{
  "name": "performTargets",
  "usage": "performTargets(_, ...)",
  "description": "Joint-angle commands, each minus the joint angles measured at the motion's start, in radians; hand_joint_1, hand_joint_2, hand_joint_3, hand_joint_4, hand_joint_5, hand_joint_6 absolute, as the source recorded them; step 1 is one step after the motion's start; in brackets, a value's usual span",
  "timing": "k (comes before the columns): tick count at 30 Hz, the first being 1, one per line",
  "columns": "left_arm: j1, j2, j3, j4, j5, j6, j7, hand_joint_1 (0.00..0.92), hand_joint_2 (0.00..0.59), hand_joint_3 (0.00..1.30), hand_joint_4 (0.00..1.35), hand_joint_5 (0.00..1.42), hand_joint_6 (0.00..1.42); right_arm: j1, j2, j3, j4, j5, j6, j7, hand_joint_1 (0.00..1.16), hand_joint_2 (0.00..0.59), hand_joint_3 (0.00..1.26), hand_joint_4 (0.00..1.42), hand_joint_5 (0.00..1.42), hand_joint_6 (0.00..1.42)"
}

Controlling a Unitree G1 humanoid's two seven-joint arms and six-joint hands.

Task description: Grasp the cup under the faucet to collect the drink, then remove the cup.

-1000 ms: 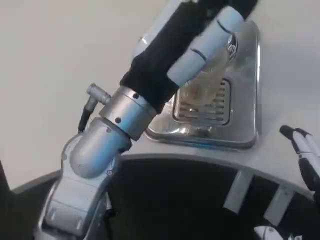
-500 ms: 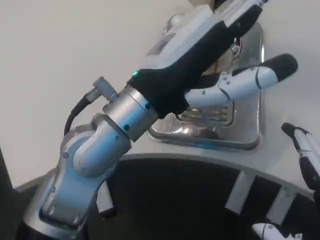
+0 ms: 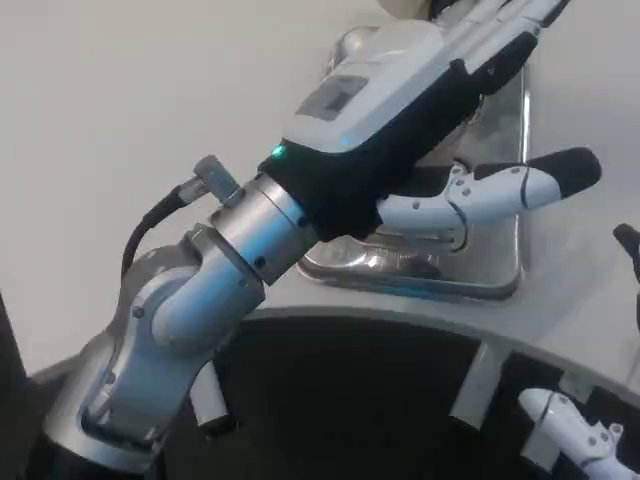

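The robot's left hand [image 3: 420, 90] reaches across the steel drip tray [image 3: 500, 255] toward the top edge of the head view, white back uppermost, its thumb [image 3: 520, 185] jutting to the right, apart from the fingers; the fingers run out past the top edge, so whether they clasp anything cannot be told. The cup cannot be made out; it is judged to sit behind the palm, over the tray's grille, where the hand covers it. The risk lies in that blind spot: if the fingers close without the cup squarely between them and the thumb, they may knock it over or push it off the grille, and a filled cup could spill onto the tray and the white table [image 3: 120, 120]. Half a second ago the hand was higher over the tray; it has since come down and pushed farther toward the top edge, the thumb swinging slightly up. The right hand [image 3: 632, 255], fingers barely visible at the picture's right edge, has slid farther out.
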Motion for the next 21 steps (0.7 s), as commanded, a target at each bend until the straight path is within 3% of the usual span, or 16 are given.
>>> performTargets(1, 0.015, 0.011, -0.014, 0.020, 0.004, -0.038, -0.023, 0.000, 0.226, 0.00, 0.00, 0.00, 0.00, -0.091, 0.049, 0.033, 0.039, -0.042, 0.075, -0.045, 0.52, 0.221, 0.00, 0.00, 0.00, 0.13)
performTargets(8, 0.017, 0.007, -0.009, 0.027, 0.002, -0.043, -0.020, 0.000, 0.229, 0.00, 0.00, 0.00, 0.00, -0.222, 0.047, 0.059, 0.086, -0.079, 0.179, -0.083, 0.73, 0.244, 0.00, 0.00, 0.00, 0.16)
performTargets(12, 0.016, 0.005, -0.007, 0.031, 0.005, -0.043, -0.016, 0.000, 0.230, 0.00, 0.00, 0.00, 0.00, -0.316, 0.043, 0.065, 0.142, -0.059, 0.248, -0.106, 0.85, 0.246, 0.00, 0.00, 0.00, 0.16)
performTargets(21, 0.015, 0.007, -0.004, 0.045, 0.011, -0.049, -0.003, 0.000, 0.232, 0.00, 0.00, 0.00, 0.00, -0.437, -0.001, 0.088, 0.244, 0.002, 0.308, -0.154, 0.88, 0.250, 0.00, 0.00, 0.00, 0.16)
